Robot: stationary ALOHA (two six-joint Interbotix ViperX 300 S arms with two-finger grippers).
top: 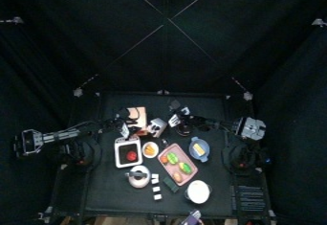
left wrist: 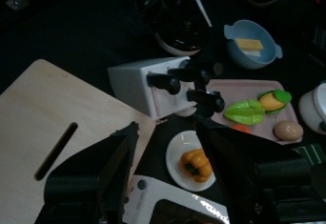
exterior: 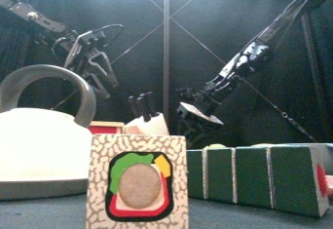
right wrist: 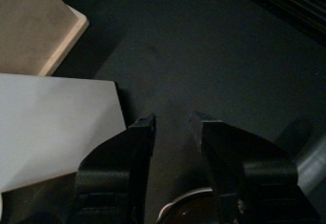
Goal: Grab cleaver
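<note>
With its jaws spread wide and empty, the left gripper (left wrist: 173, 185) hovers beside the knife block (left wrist: 152, 83), lined up for a handle.
The cleaver's black handle (left wrist: 163, 79) stands upright in the block; wooden board (left wrist: 57, 123), plate (left wrist: 192, 161) and tray (left wrist: 254, 109) crowd close. The right gripper (right wrist: 173, 156) hangs nearby, jaws slightly apart, holding nothing.
</note>
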